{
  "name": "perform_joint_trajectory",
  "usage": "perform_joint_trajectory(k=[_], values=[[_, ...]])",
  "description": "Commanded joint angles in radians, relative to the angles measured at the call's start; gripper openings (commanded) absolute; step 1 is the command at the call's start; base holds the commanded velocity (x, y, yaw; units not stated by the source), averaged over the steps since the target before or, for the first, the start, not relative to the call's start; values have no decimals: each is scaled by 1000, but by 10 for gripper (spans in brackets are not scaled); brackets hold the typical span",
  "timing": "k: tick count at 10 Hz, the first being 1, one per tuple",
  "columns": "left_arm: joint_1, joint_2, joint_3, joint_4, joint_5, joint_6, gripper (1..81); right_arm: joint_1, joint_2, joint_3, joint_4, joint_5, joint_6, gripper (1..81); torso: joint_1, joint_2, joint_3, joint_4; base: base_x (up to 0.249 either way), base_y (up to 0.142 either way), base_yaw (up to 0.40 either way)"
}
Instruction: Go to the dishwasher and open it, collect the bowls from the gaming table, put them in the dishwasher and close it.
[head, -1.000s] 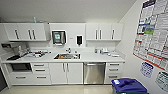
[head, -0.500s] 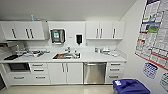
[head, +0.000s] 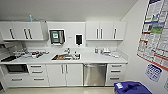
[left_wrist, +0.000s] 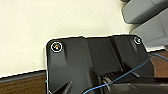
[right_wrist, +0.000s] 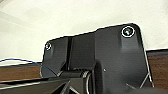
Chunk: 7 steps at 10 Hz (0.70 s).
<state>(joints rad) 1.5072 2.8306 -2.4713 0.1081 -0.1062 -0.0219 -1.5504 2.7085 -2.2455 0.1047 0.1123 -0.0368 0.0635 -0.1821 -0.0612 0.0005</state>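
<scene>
View has crept closer to the kitchen wall since the earlier frame; nothing in the scene itself has shifted.
Dishwasher (head: 94, 74) shut, under the counter (head: 100, 59) right of the sink (head: 66, 57), between white cabinets and drawers. Blue bin (head: 131, 88) near the right wall. Jaw state of both grippers: cannot tell.

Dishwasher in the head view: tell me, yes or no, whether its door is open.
No: the dishwasher shows its steel front closed and flush with the white cabinet doors beside it, under the counter.
</scene>
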Motion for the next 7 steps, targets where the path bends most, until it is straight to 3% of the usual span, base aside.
perform_joint_trajectory(k=[1,7], values=[[-58,-12,5,5,40,7,811,58,-25,12,-3,-48,-3,811,0,0,0,0,140,0,0],[-58,-6,5,7,39,7,811,62,-22,5,-3,-46,-3,811,0,0,0,0,140,0,0]])
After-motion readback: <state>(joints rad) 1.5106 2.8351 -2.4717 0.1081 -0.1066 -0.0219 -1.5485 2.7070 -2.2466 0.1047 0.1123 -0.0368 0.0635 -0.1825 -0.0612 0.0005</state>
